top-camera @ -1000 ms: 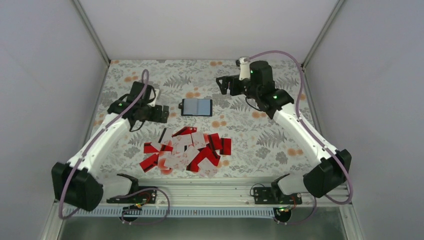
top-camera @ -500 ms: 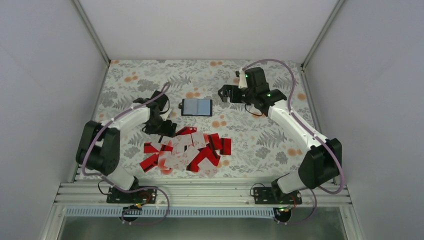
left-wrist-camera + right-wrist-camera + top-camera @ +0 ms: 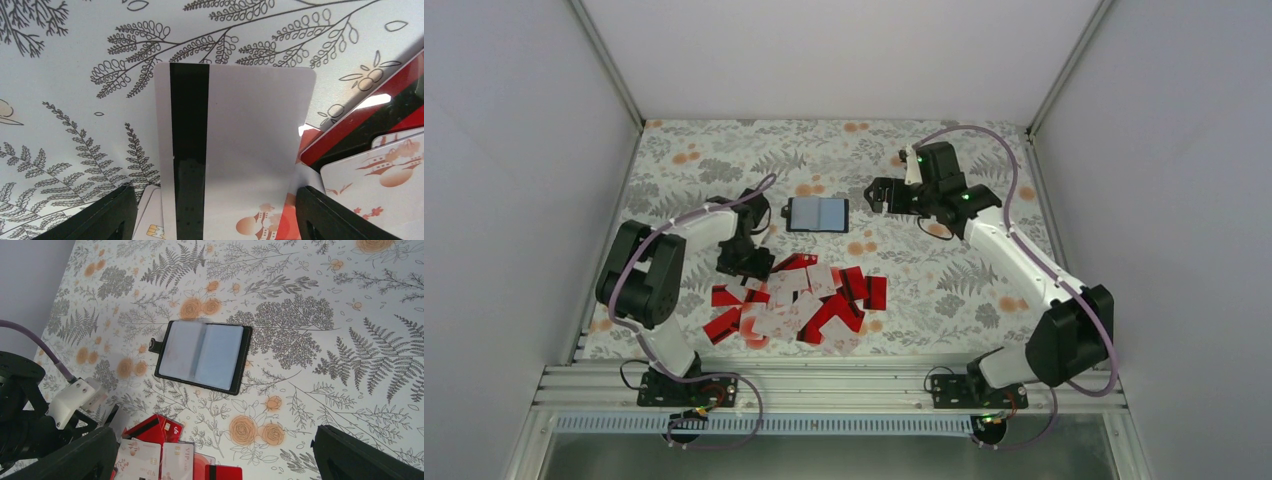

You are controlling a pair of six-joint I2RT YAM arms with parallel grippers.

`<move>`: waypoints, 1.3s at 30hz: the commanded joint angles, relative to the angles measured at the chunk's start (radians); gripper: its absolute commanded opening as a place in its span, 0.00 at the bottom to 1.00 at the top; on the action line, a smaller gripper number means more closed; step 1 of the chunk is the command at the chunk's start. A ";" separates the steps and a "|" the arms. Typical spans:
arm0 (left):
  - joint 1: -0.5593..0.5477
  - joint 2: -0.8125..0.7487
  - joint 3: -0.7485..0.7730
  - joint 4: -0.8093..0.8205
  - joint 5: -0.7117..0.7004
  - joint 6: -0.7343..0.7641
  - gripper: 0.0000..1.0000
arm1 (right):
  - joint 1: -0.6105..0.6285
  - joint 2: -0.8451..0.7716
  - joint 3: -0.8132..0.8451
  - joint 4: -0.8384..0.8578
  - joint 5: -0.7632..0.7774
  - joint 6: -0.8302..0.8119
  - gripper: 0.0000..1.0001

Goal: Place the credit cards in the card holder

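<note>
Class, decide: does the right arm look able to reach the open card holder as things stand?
Probably yes. The right gripper hovers just beside the card holder, its fingers open, with only patterned table between them.

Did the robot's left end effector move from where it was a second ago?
Yes. The left end effector came toward the near table edge, from level with the card holder to the far left edge of the credit cards.
</note>
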 commanded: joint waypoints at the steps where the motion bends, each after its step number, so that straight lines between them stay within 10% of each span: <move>1: -0.009 0.053 -0.001 0.023 -0.001 -0.001 0.78 | -0.002 -0.005 0.014 -0.012 0.017 -0.020 0.99; 15: -0.088 0.126 -0.010 0.038 -0.050 -0.065 0.80 | -0.002 0.055 0.025 0.029 -0.009 -0.024 0.99; 39: -0.086 0.155 0.076 0.032 -0.044 -0.119 0.54 | -0.034 0.196 0.081 0.093 -0.124 -0.064 0.99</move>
